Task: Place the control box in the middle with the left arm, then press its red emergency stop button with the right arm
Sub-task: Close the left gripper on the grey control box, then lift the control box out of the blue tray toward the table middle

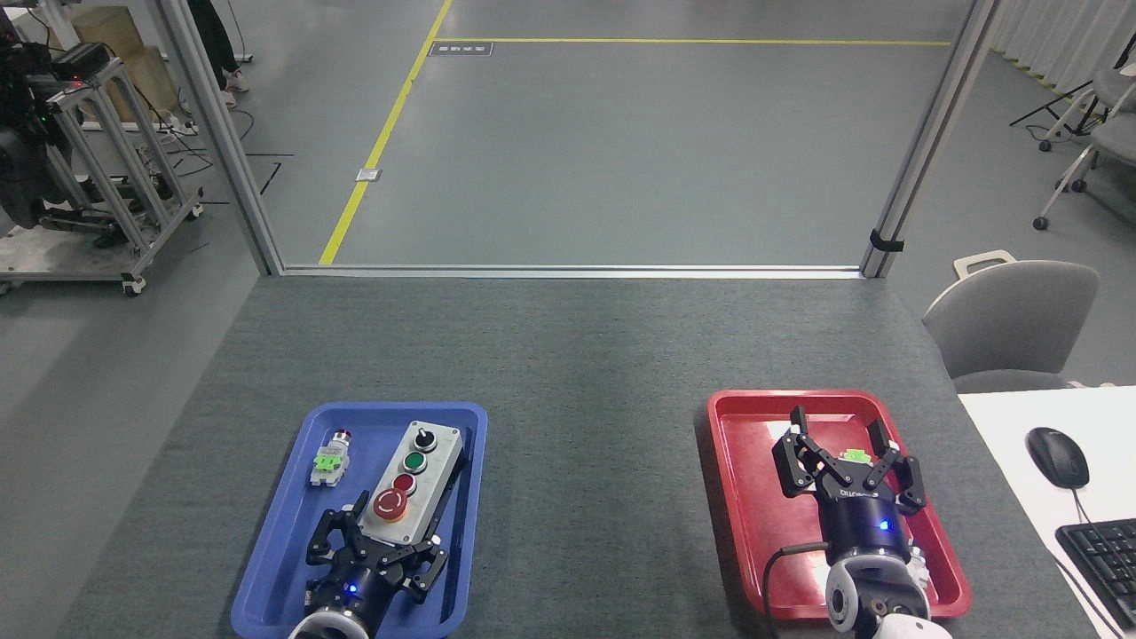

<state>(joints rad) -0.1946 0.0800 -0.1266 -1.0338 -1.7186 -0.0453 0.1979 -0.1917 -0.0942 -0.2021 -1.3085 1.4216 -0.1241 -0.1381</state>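
Wide bare worktop [586, 390] between the blue tray [266, 577] and red tray [737, 497], nothing lying there, raised tray rims in the way, small switch part [329, 461] beside the control box [410, 484]

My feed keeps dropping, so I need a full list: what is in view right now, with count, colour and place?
control box: 1, light grey, in the blue tray, near end between the left claw's fingers
red emergency stop button: 1, red, near end of the box
loose switch part: 1, silver and green, blue tray, left of the box
blue tray: 1, table left
red tray: 1, table right
table: 1, dark grey felt, bare in the middle
chairs: at least 2, grey, right of table and farther back
mouse: 1, black, white desk at right
keyboard: 1, black, same desk
left claw: 1, black, around the box's near end
right claw: 1, black, open over the red tray
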